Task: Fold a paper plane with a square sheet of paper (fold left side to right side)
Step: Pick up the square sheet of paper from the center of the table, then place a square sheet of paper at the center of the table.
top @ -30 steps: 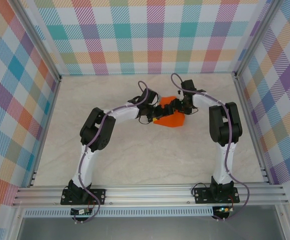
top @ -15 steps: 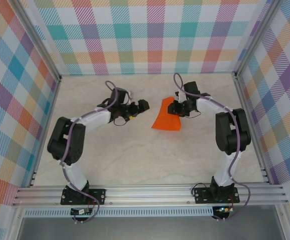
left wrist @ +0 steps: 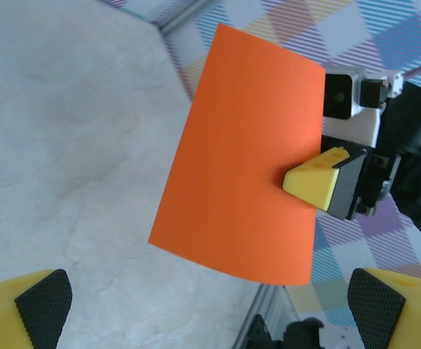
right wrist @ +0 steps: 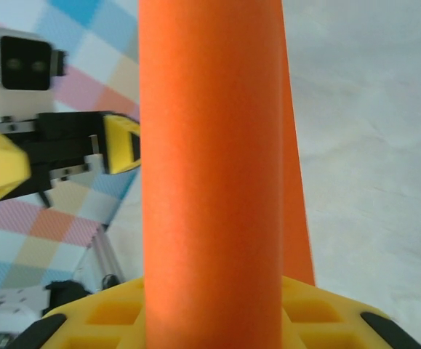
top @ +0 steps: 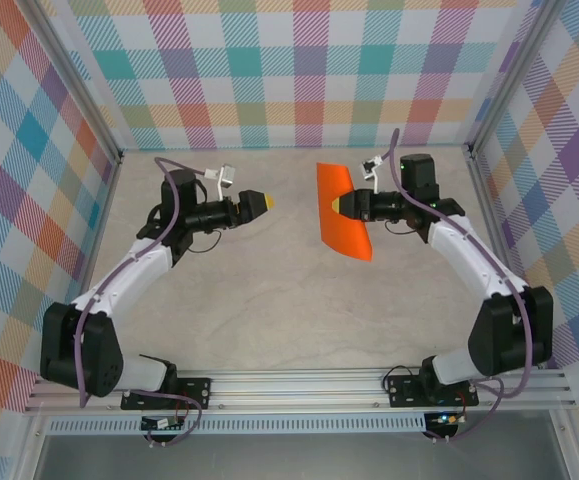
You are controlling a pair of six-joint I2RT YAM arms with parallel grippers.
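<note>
We see the right gripper [top: 342,206] pinching the square sheet of paper [top: 349,238], held above the table [top: 269,300] toward twelve o'clock, while the left gripper [top: 262,203] at its nine o'clock stands spread wide.

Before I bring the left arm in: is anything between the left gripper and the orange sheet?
Nothing visible. The open left gripper faces the orange sheet across an open gap above the table. The right gripper pinches the sheet from the opposite side.
</note>
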